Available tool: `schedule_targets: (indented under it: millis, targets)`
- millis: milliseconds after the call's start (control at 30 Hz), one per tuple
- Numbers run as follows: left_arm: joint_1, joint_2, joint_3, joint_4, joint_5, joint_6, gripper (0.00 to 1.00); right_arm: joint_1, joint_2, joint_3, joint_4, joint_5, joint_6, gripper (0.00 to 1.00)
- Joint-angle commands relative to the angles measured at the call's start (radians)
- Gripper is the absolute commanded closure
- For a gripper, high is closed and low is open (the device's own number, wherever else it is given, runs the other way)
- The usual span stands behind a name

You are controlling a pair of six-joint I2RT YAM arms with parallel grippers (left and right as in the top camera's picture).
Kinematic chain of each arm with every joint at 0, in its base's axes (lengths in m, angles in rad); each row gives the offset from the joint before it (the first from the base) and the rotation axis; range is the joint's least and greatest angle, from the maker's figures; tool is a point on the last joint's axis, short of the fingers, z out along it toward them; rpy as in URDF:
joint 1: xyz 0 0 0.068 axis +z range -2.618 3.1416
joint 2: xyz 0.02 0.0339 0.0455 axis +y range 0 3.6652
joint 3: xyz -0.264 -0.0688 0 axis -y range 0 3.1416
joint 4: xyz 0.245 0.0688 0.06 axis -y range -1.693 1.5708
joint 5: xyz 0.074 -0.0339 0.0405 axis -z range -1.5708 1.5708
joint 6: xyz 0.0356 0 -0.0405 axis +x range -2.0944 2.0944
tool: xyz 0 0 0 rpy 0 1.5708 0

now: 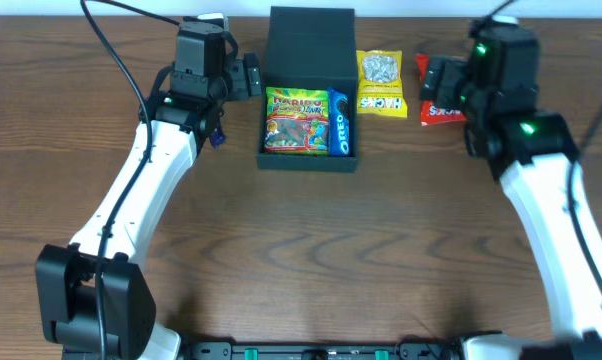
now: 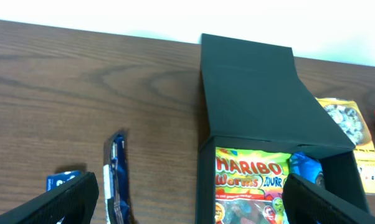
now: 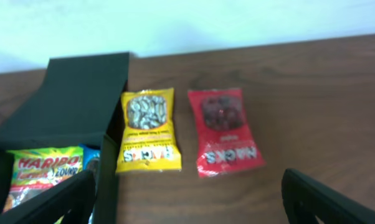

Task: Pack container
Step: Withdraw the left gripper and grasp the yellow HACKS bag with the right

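Wooden tabletop (image 1: 301,260) holds the nearly full container (image 1: 310,40); both sets of jaws gape wide, empty. Forcing the red packet (image 3: 225,130) in could crumple it.

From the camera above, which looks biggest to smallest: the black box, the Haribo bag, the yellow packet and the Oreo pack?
1. black box
2. Haribo bag
3. yellow packet
4. Oreo pack, which shows only a narrow strip, so it may be standing on edge
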Motion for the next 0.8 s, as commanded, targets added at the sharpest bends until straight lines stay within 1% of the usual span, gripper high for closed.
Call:
schedule_targets:
  millis: [0,100,233,367,467,567,767]
  targets:
    - [0.001,-0.017,0.013,-0.006,-0.014,0.052,0.05,-0.008,0.099,0.006,0.095,-0.042,-0.076,0.06]
    - [0.001,-0.017,0.013,-0.006,-0.017,0.056,0.05,-0.008,0.182,0.006,0.205,-0.068,-0.105,0.06]
    - [0.001,-0.017,0.013,-0.005,-0.017,0.057,0.05,-0.008,0.294,0.006,0.340,-0.110,-0.103,0.11]
    - [0.001,-0.017,0.013,-0.005,-0.016,0.098,0.05,-0.007,0.383,0.006,0.454,-0.113,-0.100,0.17]
    - [0.001,-0.017,0.013,-0.006,-0.015,0.098,0.05,-0.004,0.450,0.006,0.543,-0.113,-0.100,0.18]
    - [0.001,-0.017,0.013,-0.006,-0.013,0.097,0.05,-0.005,0.531,0.006,0.607,-0.113,-0.088,0.19]
    - [0.001,-0.017,0.013,-0.019,-0.013,0.097,0.05,-0.002,0.628,0.006,0.659,-0.145,-0.066,0.21]
